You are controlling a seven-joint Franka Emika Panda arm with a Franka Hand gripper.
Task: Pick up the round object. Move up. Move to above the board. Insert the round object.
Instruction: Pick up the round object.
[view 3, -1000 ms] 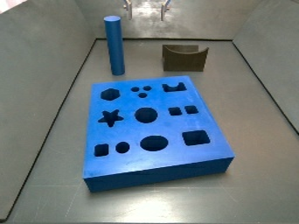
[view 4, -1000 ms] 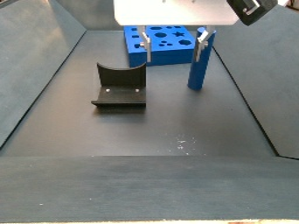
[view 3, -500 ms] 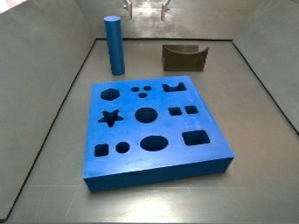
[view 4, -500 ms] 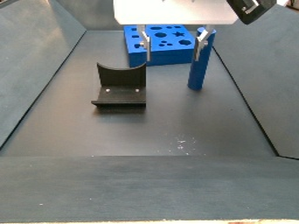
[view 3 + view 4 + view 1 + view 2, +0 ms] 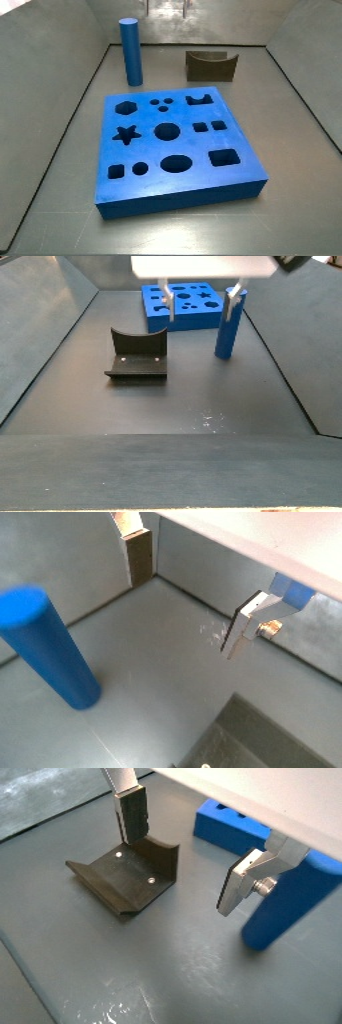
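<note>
Round object (image 5: 131, 51) upright (gripper (image 5: 181, 843) apart, empty)

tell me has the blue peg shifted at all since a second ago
No. In a side view the round object stands upright at the same spot behind the board, left of the olive block. The open gripper holds nothing.

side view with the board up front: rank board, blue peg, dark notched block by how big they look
1. The board, by far the largest, though it lies nearest the camera.
2. The round object, standing upright beyond it.
3. The dark notched block: shorter but wider, so close to the peg; unsure.

The gripper hangs open at the far wall, holding nothing.
</note>
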